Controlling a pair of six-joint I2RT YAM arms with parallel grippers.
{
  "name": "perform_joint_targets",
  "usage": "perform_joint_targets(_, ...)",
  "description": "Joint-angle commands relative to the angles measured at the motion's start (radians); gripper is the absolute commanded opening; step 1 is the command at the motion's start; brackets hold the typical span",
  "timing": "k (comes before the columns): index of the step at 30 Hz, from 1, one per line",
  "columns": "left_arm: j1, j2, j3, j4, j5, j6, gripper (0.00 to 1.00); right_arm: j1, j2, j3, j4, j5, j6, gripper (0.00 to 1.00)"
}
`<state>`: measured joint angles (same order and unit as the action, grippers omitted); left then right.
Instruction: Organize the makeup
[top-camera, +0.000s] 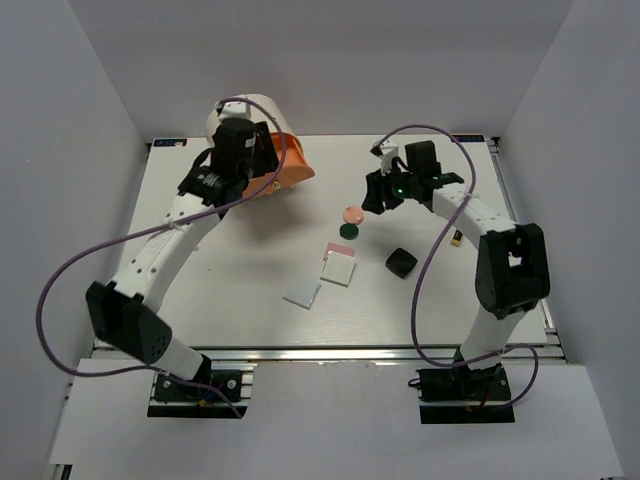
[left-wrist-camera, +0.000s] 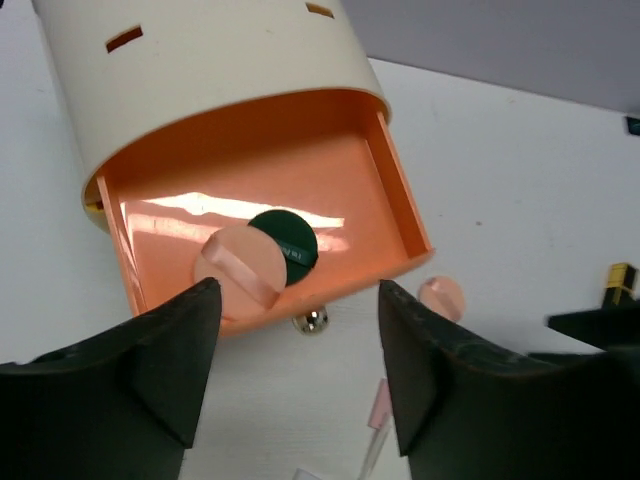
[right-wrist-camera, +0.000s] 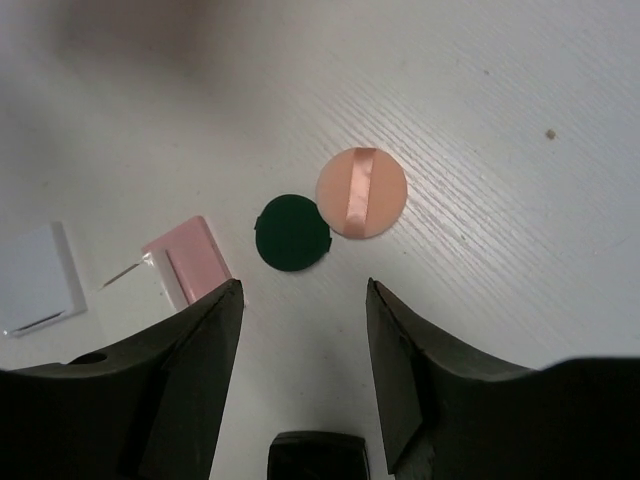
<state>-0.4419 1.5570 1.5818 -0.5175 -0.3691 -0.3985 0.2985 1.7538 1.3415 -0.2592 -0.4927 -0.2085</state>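
Note:
The orange drawer (left-wrist-camera: 390, 190) of the cream cylinder (left-wrist-camera: 200, 70) stands open. A coppery-pink disc (left-wrist-camera: 238, 275) and a dark green disc (left-wrist-camera: 285, 245) lie in it. My left gripper (left-wrist-camera: 300, 350) is open and empty just in front of the drawer knob (left-wrist-camera: 311, 321). My right gripper (right-wrist-camera: 303, 300) is open and empty above the table, near a second pink disc (right-wrist-camera: 361, 193) and green disc (right-wrist-camera: 292, 232). A pink square (right-wrist-camera: 190, 258), a white square (right-wrist-camera: 35, 278) and the black compact (right-wrist-camera: 318, 457) lie around it. The black-gold stick (top-camera: 455, 239) lies by the right arm.
The cylinder (top-camera: 245, 110) stands at the back left of the table with its drawer (top-camera: 290, 165) pulled toward the middle. Another white square (top-camera: 302, 293) lies nearer the front. White walls close in the table on the left, back and right.

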Motion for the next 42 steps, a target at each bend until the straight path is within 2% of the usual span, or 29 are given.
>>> perform_joint_targets(1,0.005,-0.195,-0.081,0.045,0.052,-0.065,0.76,0.056,0.073,0.086,0.026,0.169,0.070,0.58)
perform_joint_targets(3,0.008,-0.282,-0.158,0.065,0.052,-0.079,0.80,0.088,0.119,0.125,0.012,0.263,0.095,0.60)
perform_joint_targets(10,0.009,-0.457,-0.315,0.062,0.029,-0.147,0.82,0.103,0.288,0.228,0.018,0.304,0.103,0.60)
perform_joint_targets(15,0.009,-0.520,-0.405,0.073,0.027,-0.195,0.83,0.117,0.363,0.258,0.011,0.315,0.074,0.59)
perform_joint_targets(25,0.009,-0.566,-0.457,0.100,0.070,-0.191,0.85,0.142,0.412,0.245,0.018,0.356,0.049,0.54)
perform_joint_targets(28,0.009,-0.584,-0.482,0.119,0.090,-0.192,0.86,0.143,0.418,0.232,0.021,0.362,0.044,0.49)
perform_joint_targets(35,0.009,-0.612,-0.540,0.149,0.124,-0.214,0.87,0.134,0.397,0.229,0.020,0.338,0.031,0.13)
perform_joint_targets(38,0.009,-0.626,-0.560,0.162,0.151,-0.217,0.87,0.122,0.366,0.283,0.014,0.301,0.018,0.02)
perform_joint_targets(42,0.009,-0.653,-0.615,0.186,0.188,-0.235,0.88,0.111,0.245,0.346,0.023,0.200,-0.017,0.00)
